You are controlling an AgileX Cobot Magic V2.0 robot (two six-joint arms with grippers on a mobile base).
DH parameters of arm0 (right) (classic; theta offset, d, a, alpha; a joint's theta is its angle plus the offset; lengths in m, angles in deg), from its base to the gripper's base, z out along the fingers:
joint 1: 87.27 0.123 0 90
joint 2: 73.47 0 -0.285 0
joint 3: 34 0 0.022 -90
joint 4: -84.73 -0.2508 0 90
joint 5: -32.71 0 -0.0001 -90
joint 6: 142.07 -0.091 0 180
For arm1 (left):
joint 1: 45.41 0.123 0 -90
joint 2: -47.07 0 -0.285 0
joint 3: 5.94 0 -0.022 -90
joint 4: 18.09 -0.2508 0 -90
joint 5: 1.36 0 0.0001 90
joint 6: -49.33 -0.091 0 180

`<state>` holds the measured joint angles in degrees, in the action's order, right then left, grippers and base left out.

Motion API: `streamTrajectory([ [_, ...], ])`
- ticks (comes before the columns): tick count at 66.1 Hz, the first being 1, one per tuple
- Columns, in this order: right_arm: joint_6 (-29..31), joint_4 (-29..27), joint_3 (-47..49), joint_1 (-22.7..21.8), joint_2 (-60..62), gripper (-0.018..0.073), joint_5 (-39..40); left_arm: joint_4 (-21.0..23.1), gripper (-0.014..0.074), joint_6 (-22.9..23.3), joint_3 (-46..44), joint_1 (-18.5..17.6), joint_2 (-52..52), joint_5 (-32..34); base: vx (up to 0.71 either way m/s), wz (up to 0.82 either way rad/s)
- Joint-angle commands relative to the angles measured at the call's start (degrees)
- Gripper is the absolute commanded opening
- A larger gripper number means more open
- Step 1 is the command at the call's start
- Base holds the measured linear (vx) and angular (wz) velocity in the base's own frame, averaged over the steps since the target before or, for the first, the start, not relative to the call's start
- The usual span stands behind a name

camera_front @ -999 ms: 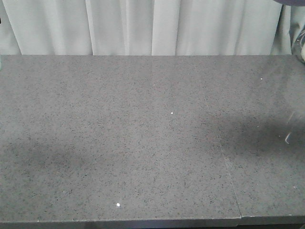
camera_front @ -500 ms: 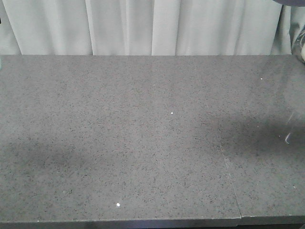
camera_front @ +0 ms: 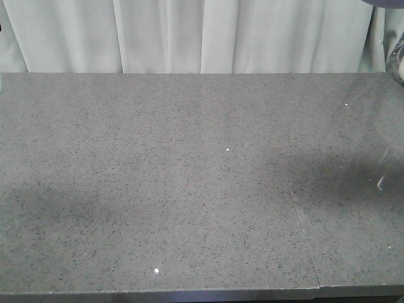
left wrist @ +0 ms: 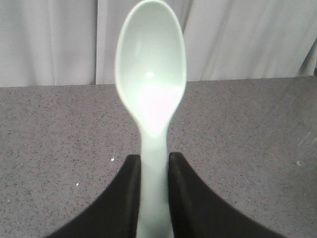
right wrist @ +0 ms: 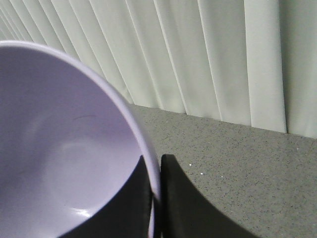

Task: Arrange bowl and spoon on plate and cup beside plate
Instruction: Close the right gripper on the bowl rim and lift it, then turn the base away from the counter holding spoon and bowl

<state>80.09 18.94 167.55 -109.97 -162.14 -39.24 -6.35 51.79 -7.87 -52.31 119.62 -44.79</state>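
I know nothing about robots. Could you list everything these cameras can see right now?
spoon: one, pale mint green, held up above the table by its handle, head pointing away from the left wrist camera.
bowl: one, lavender-purple, lifted above the table, gripped at its rim.
table: one, grey speckled stone, fills the front view; nothing rests on the part shown.
curtain: one, white and pleated, behind the table's far edge.
cut-off shape: one, greyish, at the front view's right edge; too little shows to tell what it is.
left gripper: one, black, fingers closed on the spoon's handle.
right gripper: one, black, fingers pinching the bowl's rim.
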Motion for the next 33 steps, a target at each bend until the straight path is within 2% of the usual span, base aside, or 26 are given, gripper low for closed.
streamTrajectory([
  [1, 0.7, -3.9, 1.5, -0.2, 1.7, -0.0006, -1.2, 1.0, -0.0007, -0.2, -1.5, 0.0, -1.0, 3.7, 0.00, 0.00],
  [33, 0.7, -3.9, 1.5, -0.2, 1.7, -0.0006, -1.2, 1.0, -0.0007, -0.2, -1.5, 0.0, -1.0, 3.7, 0.00, -0.02],
])
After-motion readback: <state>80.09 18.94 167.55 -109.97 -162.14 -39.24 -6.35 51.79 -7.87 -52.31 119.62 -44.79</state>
